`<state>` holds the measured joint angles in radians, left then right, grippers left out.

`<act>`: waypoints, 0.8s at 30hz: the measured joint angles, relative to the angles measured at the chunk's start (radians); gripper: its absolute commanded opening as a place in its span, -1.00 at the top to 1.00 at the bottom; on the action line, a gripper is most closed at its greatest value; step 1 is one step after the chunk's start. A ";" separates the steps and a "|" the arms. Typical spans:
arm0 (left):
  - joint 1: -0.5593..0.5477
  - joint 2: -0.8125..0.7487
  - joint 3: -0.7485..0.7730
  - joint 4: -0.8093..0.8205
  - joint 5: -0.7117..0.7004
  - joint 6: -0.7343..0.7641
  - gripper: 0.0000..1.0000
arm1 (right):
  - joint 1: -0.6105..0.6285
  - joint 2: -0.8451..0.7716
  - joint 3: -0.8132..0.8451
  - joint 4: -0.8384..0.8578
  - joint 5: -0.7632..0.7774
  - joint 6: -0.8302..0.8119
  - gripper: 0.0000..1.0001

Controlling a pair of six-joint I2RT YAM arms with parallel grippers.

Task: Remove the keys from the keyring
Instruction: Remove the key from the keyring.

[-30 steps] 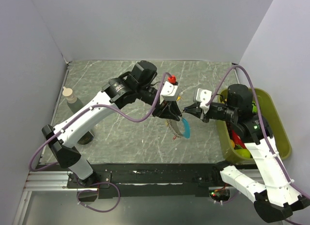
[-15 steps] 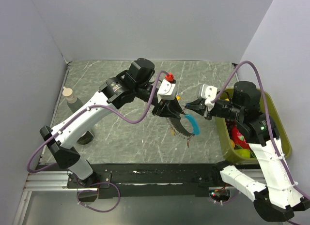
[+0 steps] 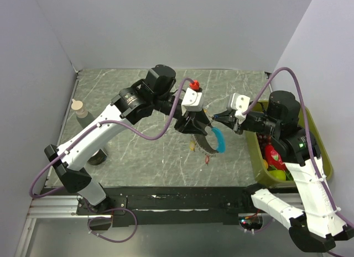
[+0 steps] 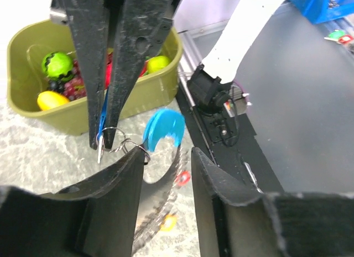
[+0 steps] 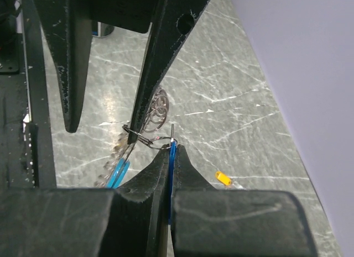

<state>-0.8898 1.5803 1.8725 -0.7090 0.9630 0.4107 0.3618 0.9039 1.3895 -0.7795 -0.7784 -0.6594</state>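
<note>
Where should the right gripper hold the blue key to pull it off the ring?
Grip the blue key by its flat faces just below the keyring, coming from the right. It hangs edge-on between the right gripper fingers, already shut there.
</note>
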 measured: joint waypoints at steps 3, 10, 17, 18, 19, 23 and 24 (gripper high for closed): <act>-0.003 0.001 0.008 0.001 -0.031 -0.015 0.03 | -0.003 0.000 0.000 0.011 0.007 0.000 1.00; -0.006 0.008 0.013 -0.002 -0.072 -0.040 -0.09 | -0.008 0.000 0.000 0.012 0.026 -0.001 1.00; -0.008 0.008 0.015 0.006 -0.122 -0.069 -0.09 | -0.009 -0.002 0.000 0.012 0.033 -0.008 1.00; -0.008 0.008 0.019 0.009 -0.136 -0.080 -0.09 | -0.009 -0.002 0.000 0.012 0.034 -0.008 1.00; -0.008 0.009 0.021 0.013 -0.151 -0.089 -0.09 | -0.009 -0.002 0.000 0.012 0.034 -0.011 1.00; -0.008 0.009 0.033 0.037 -0.186 -0.121 -0.09 | -0.006 -0.002 0.000 0.013 0.052 -0.015 1.00; -0.008 0.009 0.034 0.041 -0.190 -0.127 -0.09 | -0.005 -0.002 0.000 0.013 0.057 -0.016 1.00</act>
<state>-0.8982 1.5890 1.9068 -0.6682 0.7727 0.2836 0.3573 0.9016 1.3895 -0.7662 -0.7212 -0.6754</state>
